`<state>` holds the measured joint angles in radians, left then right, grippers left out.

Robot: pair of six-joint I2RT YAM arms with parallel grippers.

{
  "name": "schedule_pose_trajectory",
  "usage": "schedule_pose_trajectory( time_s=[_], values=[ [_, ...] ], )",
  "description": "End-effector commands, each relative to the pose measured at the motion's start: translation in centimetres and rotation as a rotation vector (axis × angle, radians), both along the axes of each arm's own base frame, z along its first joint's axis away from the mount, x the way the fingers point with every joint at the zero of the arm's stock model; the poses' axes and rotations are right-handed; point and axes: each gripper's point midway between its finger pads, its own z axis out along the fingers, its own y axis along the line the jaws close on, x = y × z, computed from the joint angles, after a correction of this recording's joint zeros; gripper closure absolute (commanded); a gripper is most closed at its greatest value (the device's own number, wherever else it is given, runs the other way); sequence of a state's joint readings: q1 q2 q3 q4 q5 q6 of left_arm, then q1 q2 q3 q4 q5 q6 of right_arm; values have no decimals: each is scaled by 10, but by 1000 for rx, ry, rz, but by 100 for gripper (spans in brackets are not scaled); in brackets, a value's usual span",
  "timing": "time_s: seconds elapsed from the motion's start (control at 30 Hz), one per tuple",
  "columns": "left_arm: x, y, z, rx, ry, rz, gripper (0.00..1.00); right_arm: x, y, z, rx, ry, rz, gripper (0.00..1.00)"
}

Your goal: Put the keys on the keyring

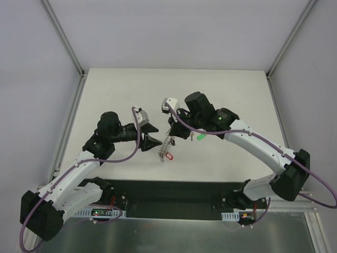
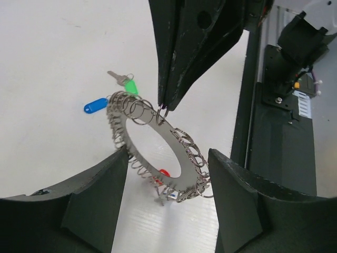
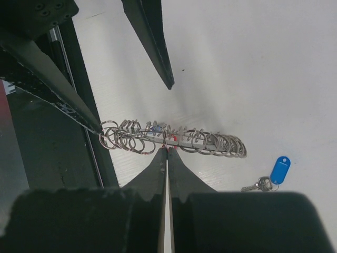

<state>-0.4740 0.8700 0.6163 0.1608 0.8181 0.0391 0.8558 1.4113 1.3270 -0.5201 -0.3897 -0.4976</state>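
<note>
The large, wide, silvery-grey metal keyring (image 2: 174, 138) is held between the two arms, over the white table (image 1: 121, 95). Its rim is crowded with small wire loops (image 2: 188, 147). The right fingers (image 3: 179, 176) are pressed together on its upper rim. They pinch one of the small wire loops from above, and the ring hangs tilted under them. I cannot tell whether its lowest edge touches the table. A key with a red plastic tag (image 2: 164, 172) dangles from the lower part of the rim.

The left fingers (image 2: 95, 205) stand apart and hold nothing. The lower part of the ring sits near the gap between their tips. In the right wrist view, the tip of one left finger reaches the wire loops at one end of the ring, while the other finger is well clear of it.

The two keys are not on the ring. The small silver key with the green oval tag (image 2: 128, 84) lies flat on the table just beyond the ring, on the side away from the left arm. The small silver key with the bright blue oval tag (image 2: 96, 105) lies near it, also on the table and just beside the ring's edge. In the left wrist view only its tag shows, but the right wrist view shows the metal part too. The two tags are close but do not touch.
</note>
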Motion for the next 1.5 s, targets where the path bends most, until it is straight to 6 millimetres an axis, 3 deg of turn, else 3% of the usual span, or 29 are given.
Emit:
schedule_pose_trajectory(
  time_s=[0.0, 0.3, 0.43, 0.93, 1.47],
  values=[
    [-9, -11, 35, -44, -123, -160, 39, -10, 3, 30, 82, -70, 76, 99],
    [-4, -20, 44, -71, -120, -206, 49, -13, 7, 32, 81, -87, 92, 99],
    [-2, -21, 43, -71, -120, -210, 64, -12, 8, 33, 82, -97, 91, 99],
    [2, -26, 34, -68, -95, -221, 80, -14, 11, 39, 97, -113, 100, 99],
    [-7, -30, 26, -56, -47, -262, 83, -15, 10, 45, 113, -127, 95, 99]
  ],
)
